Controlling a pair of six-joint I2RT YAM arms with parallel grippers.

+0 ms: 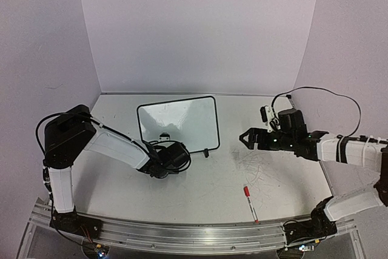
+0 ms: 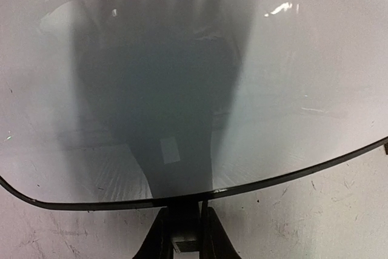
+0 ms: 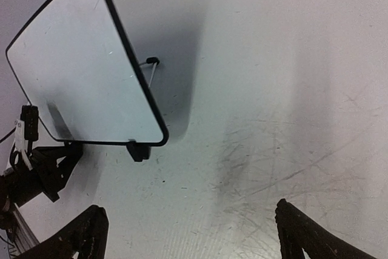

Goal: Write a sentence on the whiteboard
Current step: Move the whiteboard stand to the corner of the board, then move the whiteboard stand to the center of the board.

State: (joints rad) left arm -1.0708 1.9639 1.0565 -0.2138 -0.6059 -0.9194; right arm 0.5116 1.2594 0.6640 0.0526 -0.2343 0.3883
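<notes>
Right tool (image 1: pixel 245 141) hangs released, mid-right of frame. The red-capped marker (image 1: pixel 250 202) lies just below it on the bench (image 1: pixel 200 192), long axis near vertical, closest to this arm. Left tool (image 2: pixel 185 213) is clenched on the lower edge of the blank whiteboard (image 1: pixel 182 119), centre frame.

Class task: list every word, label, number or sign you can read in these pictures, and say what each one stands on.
None can be read.
The whiteboard shows no writing.
Any print on the marker is too small to read.
</notes>
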